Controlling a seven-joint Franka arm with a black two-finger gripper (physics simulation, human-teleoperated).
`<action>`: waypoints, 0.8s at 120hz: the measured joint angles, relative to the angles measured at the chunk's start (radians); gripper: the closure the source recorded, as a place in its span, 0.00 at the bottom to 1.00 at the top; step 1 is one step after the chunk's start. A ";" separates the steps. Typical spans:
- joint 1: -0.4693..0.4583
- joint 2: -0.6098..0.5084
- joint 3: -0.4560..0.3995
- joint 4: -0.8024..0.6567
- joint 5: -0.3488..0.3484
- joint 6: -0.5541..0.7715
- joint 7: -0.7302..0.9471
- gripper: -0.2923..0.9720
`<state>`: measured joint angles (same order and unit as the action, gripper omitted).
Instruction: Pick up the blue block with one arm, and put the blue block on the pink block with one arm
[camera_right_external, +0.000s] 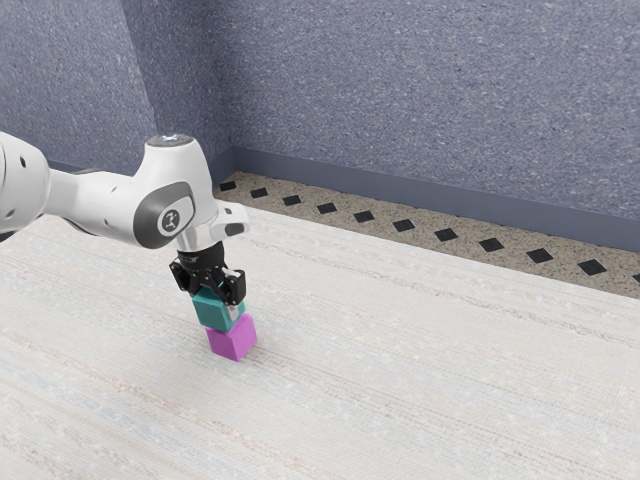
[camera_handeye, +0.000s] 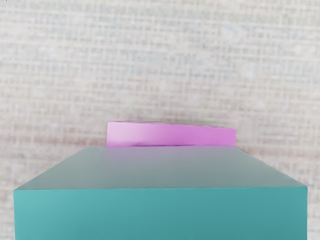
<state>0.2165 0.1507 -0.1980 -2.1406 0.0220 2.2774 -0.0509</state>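
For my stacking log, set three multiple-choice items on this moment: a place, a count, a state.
1. Where is the blue block relative to the pink block?
A. beside it
B. above it
C. under it

2. How many blocks are on view?
A. two
B. three
C. four

3. What is the claw doing?
A. open, away from the blocks
B. shut on the pink block
C. shut on the blue block

1 B: it sits over the pink block's top in both views.
2 A: one blue, one pink.
3 C: its fingers press the blue block's two sides.
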 joint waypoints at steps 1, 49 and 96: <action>0.000 0.000 0.000 0.000 0.000 0.000 0.000 0.46; 0.000 0.007 0.000 0.012 0.001 0.000 0.055 0.46; 0.000 0.017 0.000 0.014 -0.002 0.001 0.092 0.46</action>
<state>0.2166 0.1675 -0.1980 -2.1265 0.0204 2.2784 0.0412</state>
